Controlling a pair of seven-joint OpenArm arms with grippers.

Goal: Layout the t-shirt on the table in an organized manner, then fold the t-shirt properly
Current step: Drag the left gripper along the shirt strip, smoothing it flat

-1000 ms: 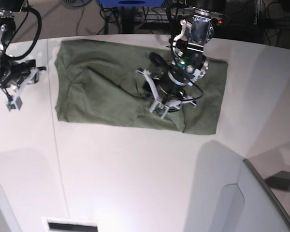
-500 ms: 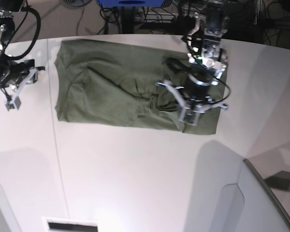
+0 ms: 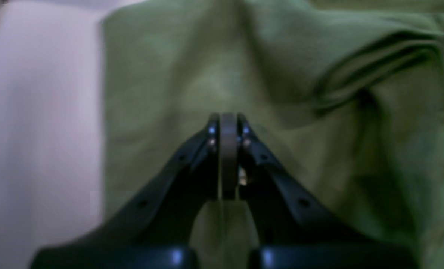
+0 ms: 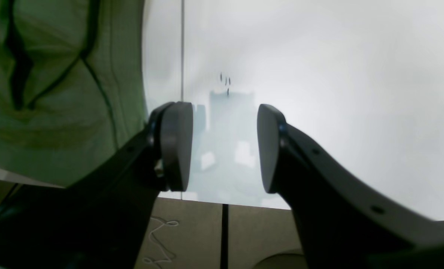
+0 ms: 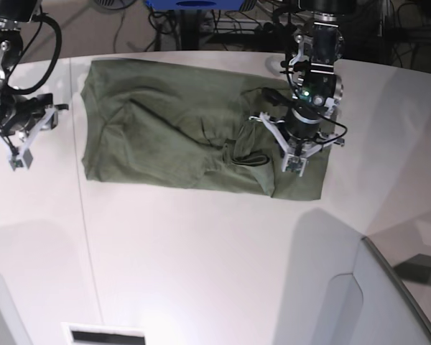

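The olive-green t-shirt (image 5: 165, 129) lies spread across the far half of the white table (image 5: 201, 251), creased and bunched toward its right part. My left gripper (image 5: 296, 164) rests on that right part, near the front hem. In the left wrist view its jaws (image 3: 228, 125) are shut, and a ridge of the t-shirt (image 3: 162, 74) runs away from the tips. My right gripper (image 5: 18, 154) hangs open over bare table to the left of the shirt. The right wrist view shows nothing between its fingers (image 4: 224, 145), with the t-shirt (image 4: 57, 112) off to the left.
A thin seam (image 5: 82, 215) runs front to back across the table near the shirt's left edge. A grey panel (image 5: 388, 302) stands at the front right. A white box with a dark slot (image 5: 104, 334) sits at the front edge. Cables (image 5: 223, 29) lie behind the table.
My left gripper has shut and travelled from the shirt's middle to its right part, and the cloth has bunched up behind it. The right arm has hardly moved.
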